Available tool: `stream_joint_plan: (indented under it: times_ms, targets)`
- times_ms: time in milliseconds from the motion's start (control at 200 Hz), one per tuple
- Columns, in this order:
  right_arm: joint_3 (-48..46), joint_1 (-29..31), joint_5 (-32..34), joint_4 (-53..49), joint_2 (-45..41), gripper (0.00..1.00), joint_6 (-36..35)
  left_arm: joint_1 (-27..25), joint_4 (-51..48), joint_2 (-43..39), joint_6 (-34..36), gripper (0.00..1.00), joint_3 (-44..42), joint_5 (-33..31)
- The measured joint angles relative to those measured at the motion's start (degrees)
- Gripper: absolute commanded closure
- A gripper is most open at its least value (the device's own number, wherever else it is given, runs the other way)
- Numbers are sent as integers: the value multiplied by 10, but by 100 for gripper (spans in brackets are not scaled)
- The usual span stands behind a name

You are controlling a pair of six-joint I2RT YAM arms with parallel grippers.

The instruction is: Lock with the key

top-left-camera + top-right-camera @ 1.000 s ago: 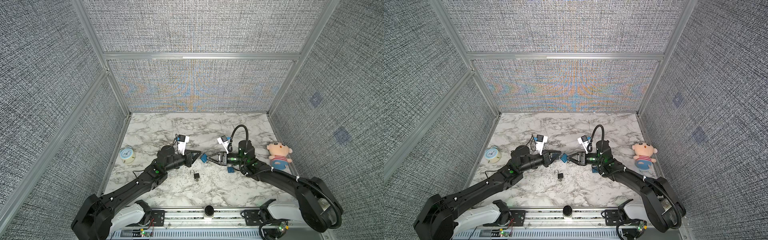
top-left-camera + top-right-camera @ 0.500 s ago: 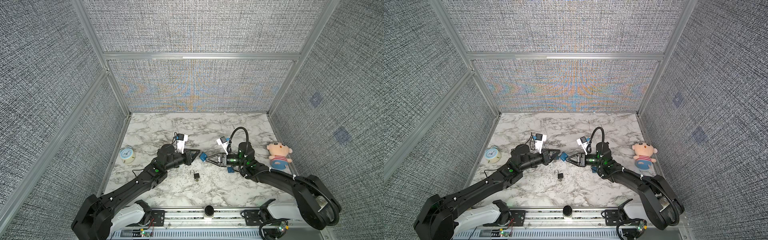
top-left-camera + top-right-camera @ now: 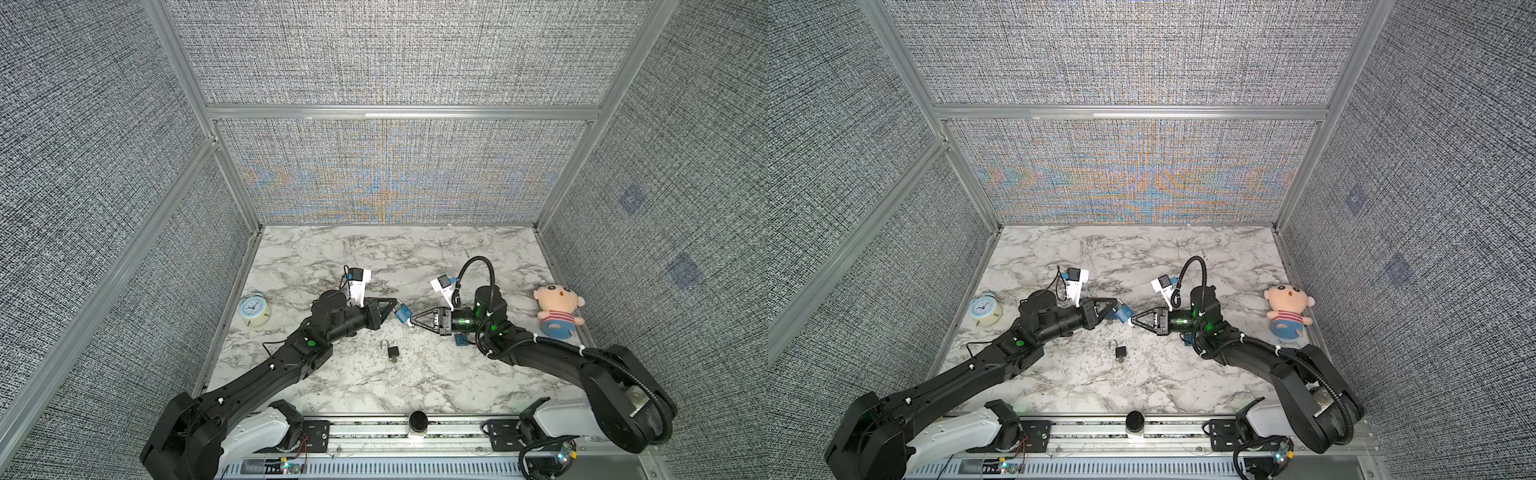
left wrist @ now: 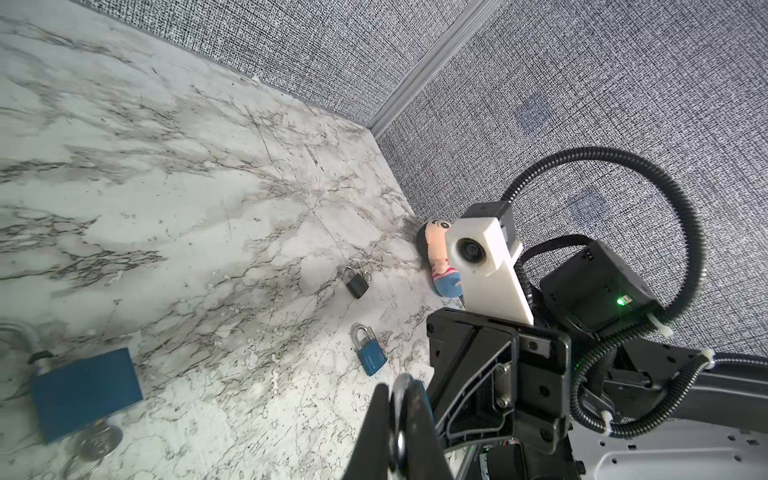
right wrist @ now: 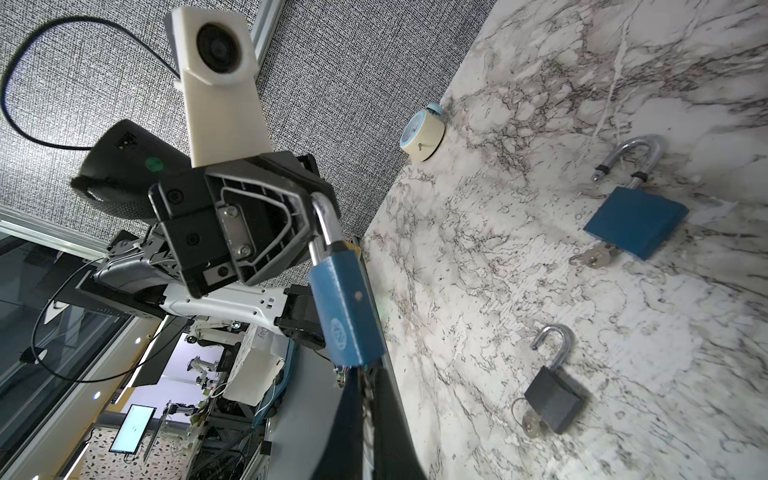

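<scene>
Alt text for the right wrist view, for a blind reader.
The left gripper holds a blue padlock by its shackle, the right gripper shut at its base. On the marble table lie a second blue padlock and a black padlock, both open with keys, and an alarm clock.

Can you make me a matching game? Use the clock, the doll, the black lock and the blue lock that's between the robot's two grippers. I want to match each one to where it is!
Things:
1. alarm clock
2. plush doll
3. black padlock
4. blue padlock between the grippers

Places:
A. gripped by its shackle in the left gripper, up off the table
B. by the table's right edge in both top views
C. lying mid-table, shackle open
D. by the table's left edge in both top views

Pairs: 1-D, 2-B, 3-C, 4-A
</scene>
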Motion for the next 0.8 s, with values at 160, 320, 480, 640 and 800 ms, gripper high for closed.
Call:
stream_joint_plan:
  times_ms: [160,320,480,640,800]
  targets:
    - [0,1,0,23,3,100,7,10,-3,-10,-3,100,0,1]
    - [-7,1,5,33,-2,100,9,22,-12,-17,-4,100,1,20]
    - [-9,0,10,15,-16,100,-1,30,-23,-23,-4,100,3,34]
    - [-9,-2,12,-15,-29,100,-17,33,-26,-25,-4,100,3,42]
    - [-4,-5,14,-43,-35,100,-34,34,-26,-24,-4,100,3,48]
